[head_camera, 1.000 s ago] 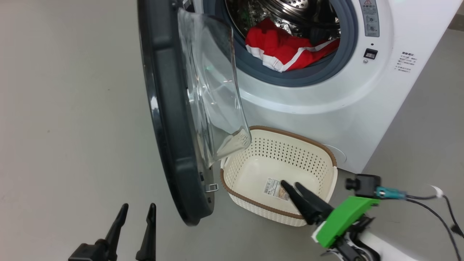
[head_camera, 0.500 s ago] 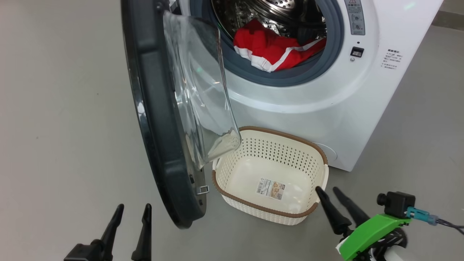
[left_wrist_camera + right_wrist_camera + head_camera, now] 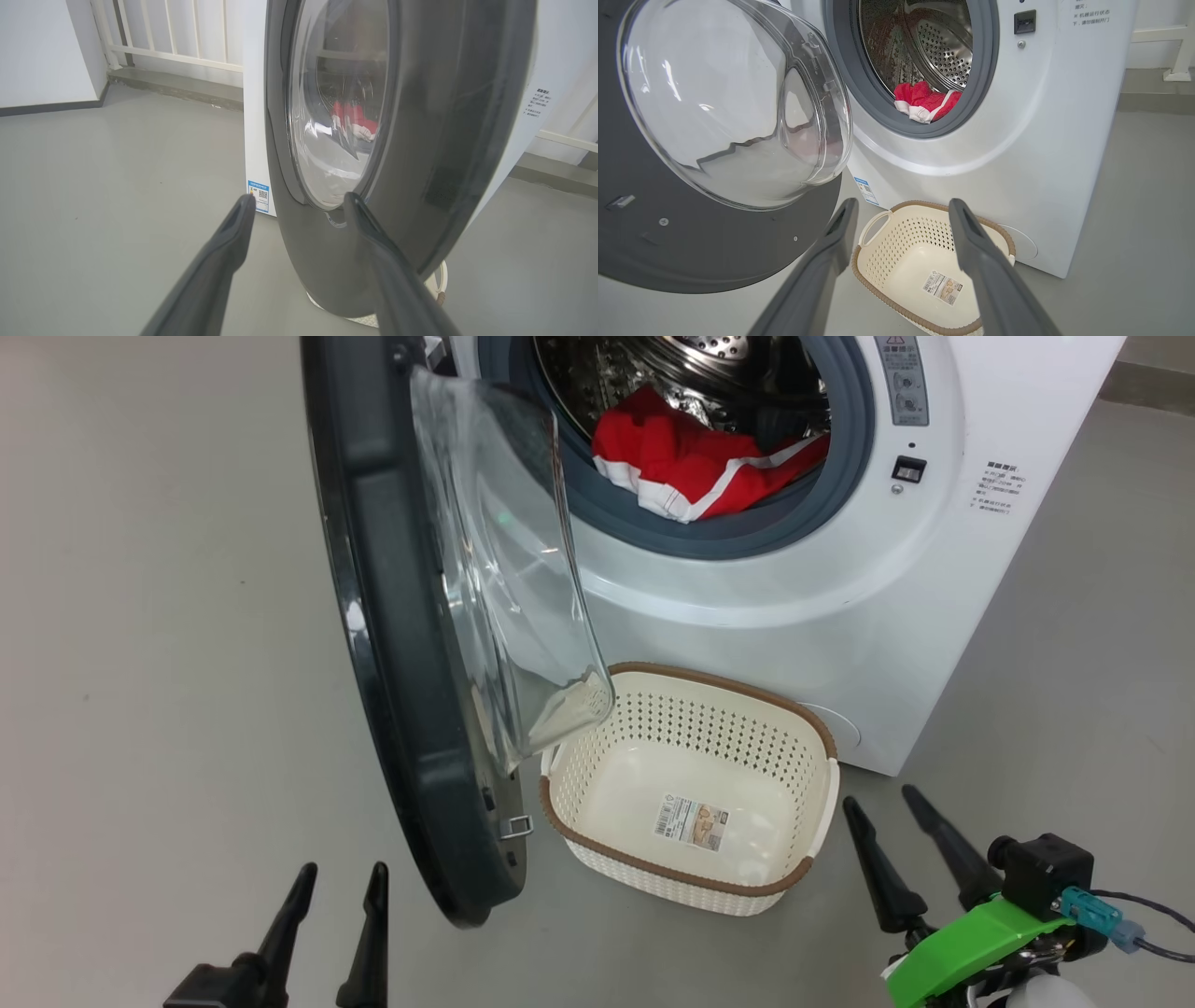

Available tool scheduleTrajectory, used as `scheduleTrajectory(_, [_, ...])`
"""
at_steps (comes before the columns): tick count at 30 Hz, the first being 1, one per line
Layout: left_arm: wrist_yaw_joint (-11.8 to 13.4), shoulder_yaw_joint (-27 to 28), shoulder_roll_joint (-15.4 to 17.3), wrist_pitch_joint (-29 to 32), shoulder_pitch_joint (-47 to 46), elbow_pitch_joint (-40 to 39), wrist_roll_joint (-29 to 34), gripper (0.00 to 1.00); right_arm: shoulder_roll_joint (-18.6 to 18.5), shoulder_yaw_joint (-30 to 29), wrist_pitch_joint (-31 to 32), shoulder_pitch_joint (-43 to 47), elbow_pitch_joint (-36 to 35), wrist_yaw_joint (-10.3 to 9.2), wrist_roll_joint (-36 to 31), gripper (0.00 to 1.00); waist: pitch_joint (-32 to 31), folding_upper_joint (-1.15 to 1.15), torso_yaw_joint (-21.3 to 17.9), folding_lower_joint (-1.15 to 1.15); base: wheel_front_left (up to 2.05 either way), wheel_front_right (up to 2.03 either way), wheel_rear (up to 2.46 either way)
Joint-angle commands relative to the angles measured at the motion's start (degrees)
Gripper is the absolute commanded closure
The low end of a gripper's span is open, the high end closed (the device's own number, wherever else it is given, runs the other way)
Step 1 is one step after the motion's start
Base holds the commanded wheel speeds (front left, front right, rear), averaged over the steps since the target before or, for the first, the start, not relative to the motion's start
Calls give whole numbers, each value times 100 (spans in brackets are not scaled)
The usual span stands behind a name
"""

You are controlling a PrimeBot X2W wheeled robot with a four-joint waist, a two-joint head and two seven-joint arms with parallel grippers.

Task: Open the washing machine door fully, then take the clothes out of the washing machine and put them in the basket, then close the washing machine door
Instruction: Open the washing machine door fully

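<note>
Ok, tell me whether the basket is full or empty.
Empty. The basket shows a bare bottom with just a paper label; the clothes lie in the washing machine drum.

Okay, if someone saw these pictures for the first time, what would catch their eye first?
Most likely the bright red clothes with white trim, heaped at the front of the steel drum of the white washing machine. Next comes the washing machine door, swung out on the left with its clear glass bowl. The cream basket sits beside it on the floor, holding only a paper label.
</note>
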Motion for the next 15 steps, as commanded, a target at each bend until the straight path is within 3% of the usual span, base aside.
scheduleTrajectory(1, [-16,211,64,-70,-185,-116,48,0,17,-4,-78,10,-236,43,-218,0,1,0,1,0,0,0,0])
scheduleTrajectory(6, [-21,205,64,-70,-200,-136,69,0,218,-408,-78,156,-582,43,-1011,0,14,0,13,0,0,0,0])
scheduleTrajectory(15, [-5,189,64,-70,-182,-140,64,0,378,-541,-79,324,-594,43,-1331,0,17,0,30,0,0,0,0])
